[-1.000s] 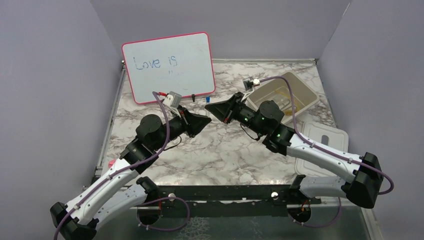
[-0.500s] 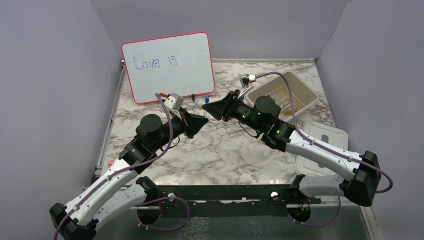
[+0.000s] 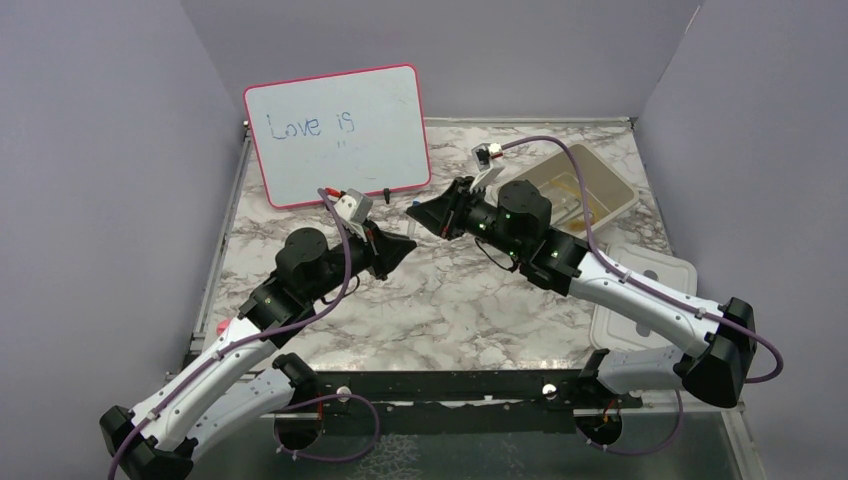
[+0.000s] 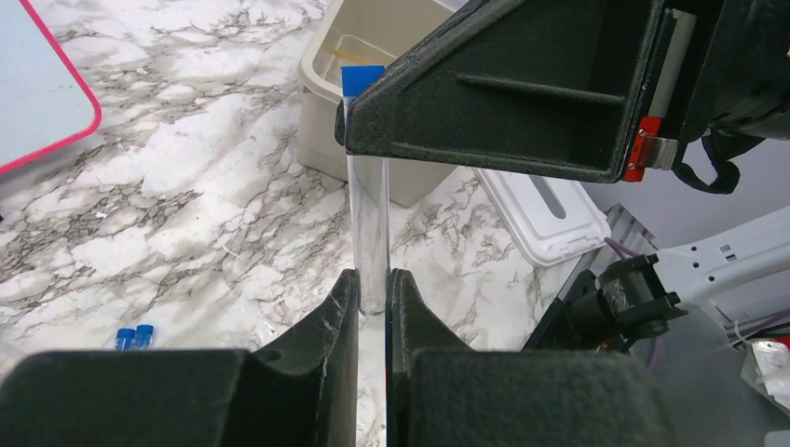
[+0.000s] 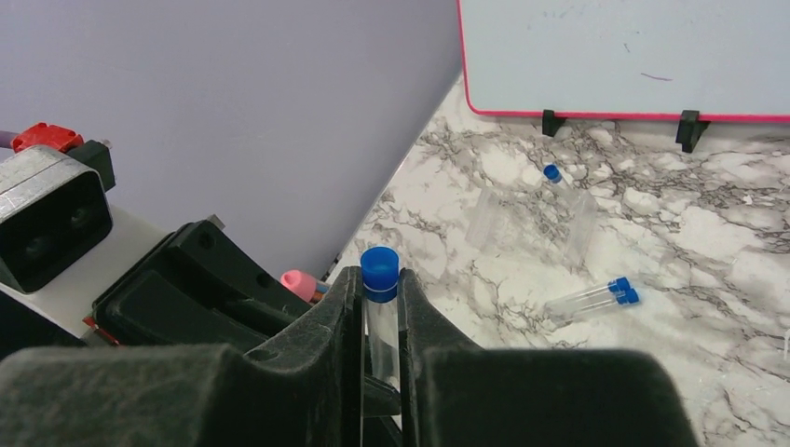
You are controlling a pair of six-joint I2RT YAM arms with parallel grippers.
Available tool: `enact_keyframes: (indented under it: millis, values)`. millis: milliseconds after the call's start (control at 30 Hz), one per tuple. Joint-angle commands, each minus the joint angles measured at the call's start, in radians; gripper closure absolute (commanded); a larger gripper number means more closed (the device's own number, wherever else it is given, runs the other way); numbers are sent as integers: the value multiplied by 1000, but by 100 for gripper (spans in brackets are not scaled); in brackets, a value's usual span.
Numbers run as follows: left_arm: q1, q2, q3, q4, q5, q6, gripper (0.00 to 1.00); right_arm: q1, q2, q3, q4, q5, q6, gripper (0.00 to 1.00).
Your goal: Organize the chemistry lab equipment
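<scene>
The left gripper (image 4: 373,289) is pressed together on the bare lower end of one clear tube (image 4: 370,219). The right gripper (image 5: 380,291) pinches the same tube just under its single blue cap (image 5: 379,264). The two grippers meet nose to nose above the middle of the table (image 3: 450,310), with the tube spanning the gap between them. On the marble below lie two more tubes (image 5: 596,296), side by side, caps together. Near them one further blue cap (image 5: 551,172) shows at the edge of a clear plastic piece (image 5: 531,219). Behind stands one whiteboard (image 5: 633,56) on two black feet. To the right are one beige tub (image 4: 321,121) with an amber hose (image 3: 588,208) in it, and just beside the tub one white lid (image 4: 550,214).
</scene>
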Motion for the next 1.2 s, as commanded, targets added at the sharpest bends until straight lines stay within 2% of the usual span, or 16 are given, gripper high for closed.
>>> enact_keyframes:
  millis: [0,33,67,200,300,433,667,933,1167]
  values:
    - [2,-12,30,-28,-65,23,100,3,0,17,3,10,-39,89]
    - [1,-14,32,-39,-93,20,94,2,2,18,10,13,-57,90]
    - [1,-18,35,-54,-131,16,83,3,3,18,17,20,-79,90]
    - [2,-39,60,-135,-322,16,52,2,20,13,81,60,-193,90]
    - [1,-58,97,-209,-498,30,42,2,58,5,160,87,-302,90]
    - [1,-87,150,-255,-707,54,38,1,147,-3,296,85,-459,90]
    - [1,-88,186,-207,-907,68,36,2,374,-7,563,11,-632,89]
    - [2,-59,192,-123,-960,109,36,2,646,92,692,-123,-685,88]
    - [1,-36,173,-108,-995,144,36,2,826,211,720,-230,-691,88]
